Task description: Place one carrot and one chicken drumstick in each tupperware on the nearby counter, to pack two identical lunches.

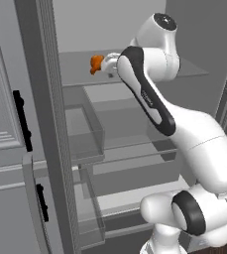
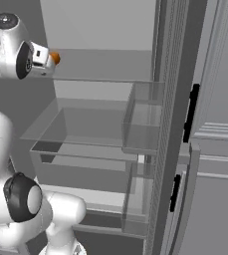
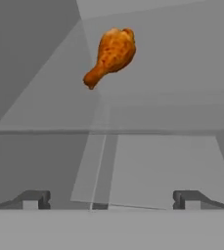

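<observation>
Left base view: the white robot arm rises from the lower right and reaches up and left into an open grey fridge. Its wrist hides part of the hand. Just past the wrist, an orange-brown chicken drumstick (image 1: 96, 63) pokes out, lying on the upper glass shelf (image 1: 194, 72). Most of the drumstick shows. Below are clear drawers (image 1: 87, 131), and the fridge door (image 1: 6, 124) with dark handles stands at the left.

Right base view: the arm comes in from the left edge, high up, pointing right toward the upper shelf (image 2: 105, 69). A small orange bit of the drumstick (image 2: 56, 58) peeks out right beside the end of the wrist. The hand itself is hard to make out here. Clear drawers (image 2: 85, 124) sit beneath the shelf.

Hand view: the whole drumstick (image 3: 111, 54) is visible, lying on the glass shelf (image 3: 172, 78) ahead of the hand (image 3: 111, 199), with its thin bone end angled down to the left. The two dark fingertips (image 3: 33, 199) stand wide apart at the bottom of the view, with nothing between them. The drumstick lies well clear of the fingertips, untouched.
</observation>
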Controlling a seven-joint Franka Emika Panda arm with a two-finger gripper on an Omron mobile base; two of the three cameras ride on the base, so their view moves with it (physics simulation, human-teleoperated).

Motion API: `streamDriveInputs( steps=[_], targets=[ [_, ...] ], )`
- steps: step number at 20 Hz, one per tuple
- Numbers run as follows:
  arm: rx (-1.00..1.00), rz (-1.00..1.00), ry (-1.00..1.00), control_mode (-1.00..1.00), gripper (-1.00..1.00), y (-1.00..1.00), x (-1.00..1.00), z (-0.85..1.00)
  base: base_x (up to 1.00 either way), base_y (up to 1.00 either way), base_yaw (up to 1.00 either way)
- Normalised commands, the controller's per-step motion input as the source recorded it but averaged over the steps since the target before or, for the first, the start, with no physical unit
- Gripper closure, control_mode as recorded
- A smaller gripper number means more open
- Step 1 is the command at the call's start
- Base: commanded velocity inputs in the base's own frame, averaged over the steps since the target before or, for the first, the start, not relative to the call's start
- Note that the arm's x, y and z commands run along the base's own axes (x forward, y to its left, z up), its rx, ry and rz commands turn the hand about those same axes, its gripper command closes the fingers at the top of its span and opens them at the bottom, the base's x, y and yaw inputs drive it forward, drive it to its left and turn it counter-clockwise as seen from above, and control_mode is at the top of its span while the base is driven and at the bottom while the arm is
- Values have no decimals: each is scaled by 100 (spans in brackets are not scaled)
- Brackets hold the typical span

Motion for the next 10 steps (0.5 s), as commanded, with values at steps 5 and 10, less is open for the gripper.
streamDriveInputs(
  steps=[5,10],
  targets=[
    [-5,0,1,-100,-100,29,95,1,0,0,0],
    [-4,-2,0,-100,-100,48,56,0,0,0,0]
  ],
)
